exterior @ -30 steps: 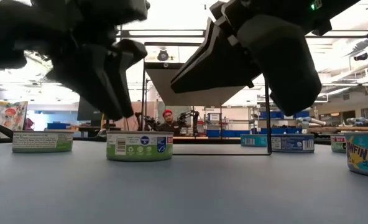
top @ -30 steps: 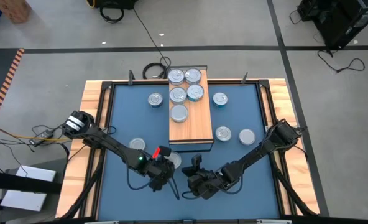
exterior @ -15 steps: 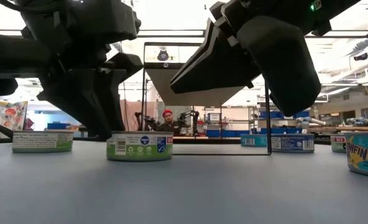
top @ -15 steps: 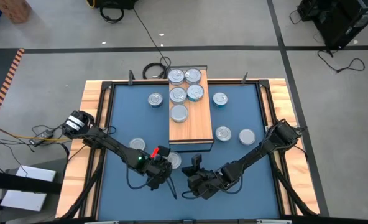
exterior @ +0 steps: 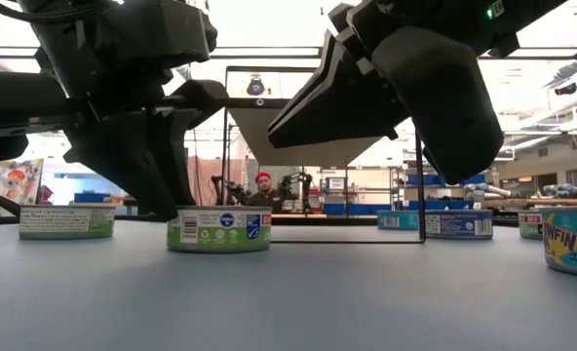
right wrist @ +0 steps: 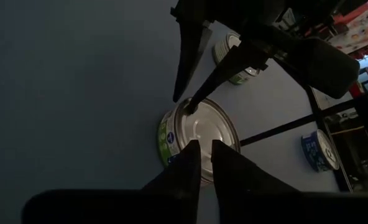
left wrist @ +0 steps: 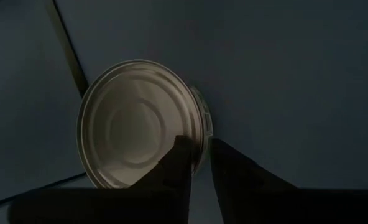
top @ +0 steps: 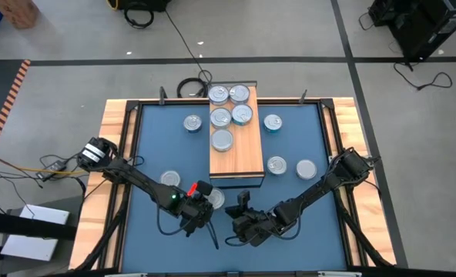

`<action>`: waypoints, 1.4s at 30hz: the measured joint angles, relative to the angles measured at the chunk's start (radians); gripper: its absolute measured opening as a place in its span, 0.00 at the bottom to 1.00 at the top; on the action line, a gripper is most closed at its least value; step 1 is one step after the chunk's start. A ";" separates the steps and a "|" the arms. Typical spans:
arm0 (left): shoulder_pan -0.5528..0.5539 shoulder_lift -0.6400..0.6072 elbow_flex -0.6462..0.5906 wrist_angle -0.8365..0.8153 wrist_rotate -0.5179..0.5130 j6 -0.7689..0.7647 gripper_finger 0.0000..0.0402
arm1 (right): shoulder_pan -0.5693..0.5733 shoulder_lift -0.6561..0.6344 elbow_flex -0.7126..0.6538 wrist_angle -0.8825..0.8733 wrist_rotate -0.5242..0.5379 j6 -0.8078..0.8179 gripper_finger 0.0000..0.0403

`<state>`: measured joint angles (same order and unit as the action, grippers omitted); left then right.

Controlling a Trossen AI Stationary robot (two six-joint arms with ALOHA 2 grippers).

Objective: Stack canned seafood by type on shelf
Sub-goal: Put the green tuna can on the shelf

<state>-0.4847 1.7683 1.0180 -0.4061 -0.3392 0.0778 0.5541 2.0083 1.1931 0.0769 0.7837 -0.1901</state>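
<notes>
Where the left gripper works: low in the high view, left of centre, down on the green-labelled tin that sits on the blue mat.
Left claw: closing on that tin's rim, one finger on the silver lid and the other outside the wall; pinching the edge looks like the only hold a flat tin offers from above.
Right gripper: just right of the left one, lower centre of the high view, off the mat, pinched nearly together on nothing; probably waiting close by.
Shelf: upper centre of the high view, bare at its near end.
Tins on the shelf: five, grouped at the far end, which keeps the near end free.
Loose tins: five more on the mat, two left of the shelf, three right.
Step in hand: likely getting a grip on the tin for the shelf.
</notes>
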 joint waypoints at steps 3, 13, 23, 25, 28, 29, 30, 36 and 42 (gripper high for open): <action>0.000 0.002 0.009 -0.009 -0.012 0.000 0.14 | 0.000 0.000 0.000 0.000 0.000 -0.003 0.12; 0.001 0.008 0.062 -0.029 0.084 -0.005 0.01 | 0.000 0.000 0.000 -0.020 0.000 -0.004 0.13; 0.001 0.010 0.130 -0.038 0.159 -0.028 0.00 | 0.002 0.000 0.000 -0.028 0.000 -0.004 0.14; 0.000 0.010 0.140 -0.036 0.164 -0.028 0.00 | 0.002 0.000 0.000 -0.029 0.000 -0.004 0.14; 0.000 0.010 0.150 -0.036 0.174 -0.028 0.00 | 0.003 0.000 0.000 -0.029 0.000 0.000 0.14; 0.000 0.010 0.151 -0.035 0.173 -0.028 0.00 | 0.003 0.000 0.000 -0.029 0.000 0.003 0.14; 0.000 0.009 0.151 -0.035 0.174 -0.028 0.00 | 0.003 0.000 0.000 -0.029 0.000 0.005 0.15; -0.002 0.007 0.151 -0.035 0.177 -0.030 0.00 | 0.008 0.000 0.000 -0.030 0.000 0.006 0.15; -0.002 -0.015 0.152 -0.032 0.177 -0.032 0.00 | 0.012 0.000 0.000 -0.030 0.000 0.007 0.15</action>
<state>-0.4866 1.7537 1.1698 -0.4381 -0.1617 0.0462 0.5656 2.0087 1.1931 0.0469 0.7834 -0.1833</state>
